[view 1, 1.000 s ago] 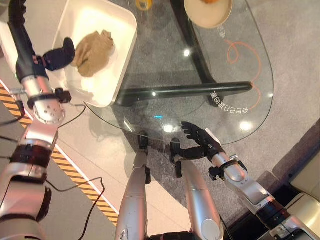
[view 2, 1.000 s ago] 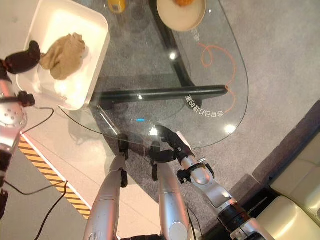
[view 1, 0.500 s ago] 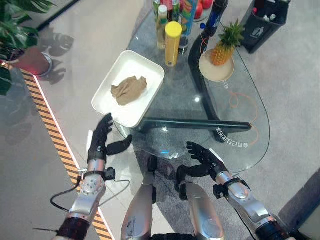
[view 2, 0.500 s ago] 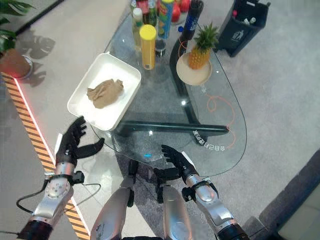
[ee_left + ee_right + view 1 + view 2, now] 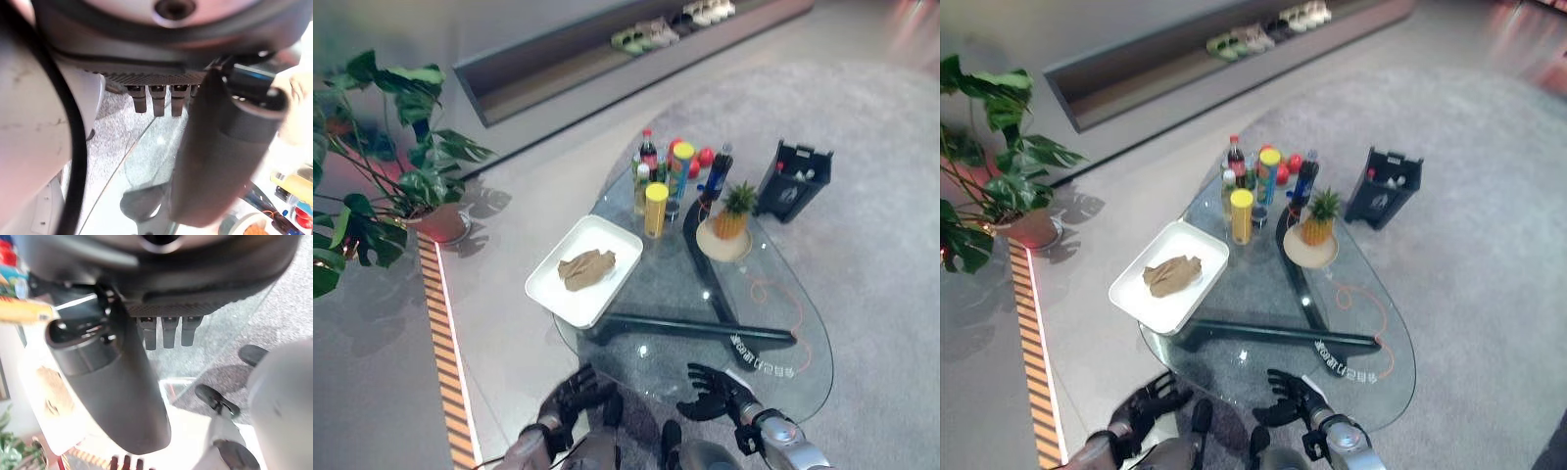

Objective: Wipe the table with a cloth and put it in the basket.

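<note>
A crumpled brown cloth (image 5: 586,268) lies inside the white basket (image 5: 607,240), which sits on the left part of the glass table (image 5: 671,289). Both hands hang low at the table's near edge, well short of the basket. My left hand (image 5: 570,397) is higher than the rim on the left, open with relaxed fingers. My right hand (image 5: 720,392) is open too, with its fingers spread by the near edge of the glass. In the left wrist view the left hand (image 5: 215,147) holds nothing, and the right hand (image 5: 112,382) is equally bare in the right wrist view.
Several bottles and a yellow canister (image 5: 655,209) crowd the table's far end beside a pineapple (image 5: 736,208) on a plate. A black bin (image 5: 792,181) stands on the carpet at the right. A potted plant (image 5: 382,157) and an orange striped line (image 5: 445,343) lie to the left.
The camera has tipped up, so the whole scene looks farther off. My left hand has come back from the basket to the table's near edge. The cloth stays in the basket.
</note>
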